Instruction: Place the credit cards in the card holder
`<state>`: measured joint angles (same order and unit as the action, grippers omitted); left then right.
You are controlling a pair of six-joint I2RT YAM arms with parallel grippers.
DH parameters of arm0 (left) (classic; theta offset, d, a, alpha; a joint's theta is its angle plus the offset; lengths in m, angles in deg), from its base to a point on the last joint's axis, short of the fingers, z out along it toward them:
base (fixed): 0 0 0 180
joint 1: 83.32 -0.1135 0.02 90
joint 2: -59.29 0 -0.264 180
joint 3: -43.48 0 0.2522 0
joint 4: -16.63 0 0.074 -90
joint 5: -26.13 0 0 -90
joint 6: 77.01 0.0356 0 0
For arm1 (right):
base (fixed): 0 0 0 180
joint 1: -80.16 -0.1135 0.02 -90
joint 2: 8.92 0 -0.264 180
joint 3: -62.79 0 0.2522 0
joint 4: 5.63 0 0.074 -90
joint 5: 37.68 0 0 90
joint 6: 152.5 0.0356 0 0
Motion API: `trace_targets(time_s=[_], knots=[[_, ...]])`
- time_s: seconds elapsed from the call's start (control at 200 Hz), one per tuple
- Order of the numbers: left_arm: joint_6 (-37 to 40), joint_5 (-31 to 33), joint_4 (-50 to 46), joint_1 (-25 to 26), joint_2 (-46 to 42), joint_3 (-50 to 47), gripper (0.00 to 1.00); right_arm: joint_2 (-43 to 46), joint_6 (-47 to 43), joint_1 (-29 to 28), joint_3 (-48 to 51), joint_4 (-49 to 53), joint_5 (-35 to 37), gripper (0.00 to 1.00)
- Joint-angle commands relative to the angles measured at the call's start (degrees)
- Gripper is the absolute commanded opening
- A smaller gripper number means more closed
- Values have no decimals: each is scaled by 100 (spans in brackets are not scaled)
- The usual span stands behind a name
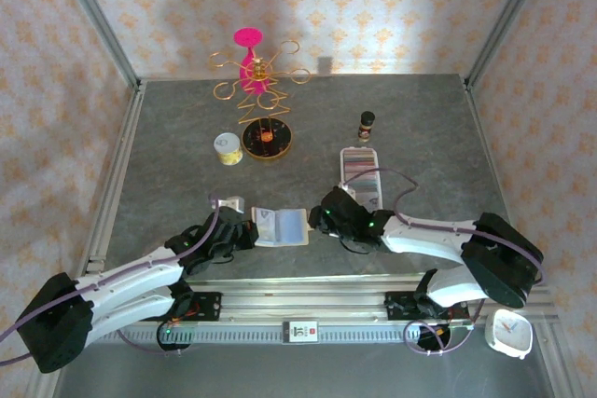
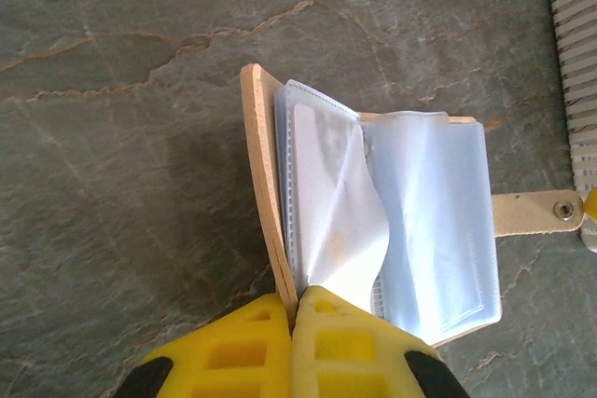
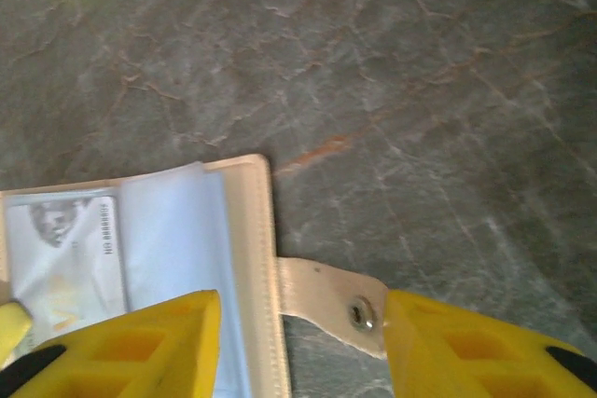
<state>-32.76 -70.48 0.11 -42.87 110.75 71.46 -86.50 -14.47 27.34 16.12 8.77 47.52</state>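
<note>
Tabletop grey, marbled (walls floral-papered)

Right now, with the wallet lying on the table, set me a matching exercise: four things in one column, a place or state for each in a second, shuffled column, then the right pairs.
Things
1. left gripper
2. right gripper
3. card holder
4. credit cards

Places and states
A. in a row in the white tray
B. lying open between the two grippers
C. shut on the card holder's near edge
D. jaws apart, snap tab between them

Pairs: 1-C, 2-D, 3-B, 4-A
</note>
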Motion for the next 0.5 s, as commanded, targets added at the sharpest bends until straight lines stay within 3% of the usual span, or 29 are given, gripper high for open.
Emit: trace_targets(time_s=[0.0,0.165,0.365,0.496], knots=[[104,236,-522,-28,-79,133,0,155,232,102,244,-27,208,51],[91,212,-572,-28,-136,169,0,85,259,157,352,-268,-19,49],[83,143,-558,-28,-153,195,0,68,278,158,459,-731,-263,28],[93,138,-568,-29,-180,213,0,2,268,158,460,-792,-337,21]])
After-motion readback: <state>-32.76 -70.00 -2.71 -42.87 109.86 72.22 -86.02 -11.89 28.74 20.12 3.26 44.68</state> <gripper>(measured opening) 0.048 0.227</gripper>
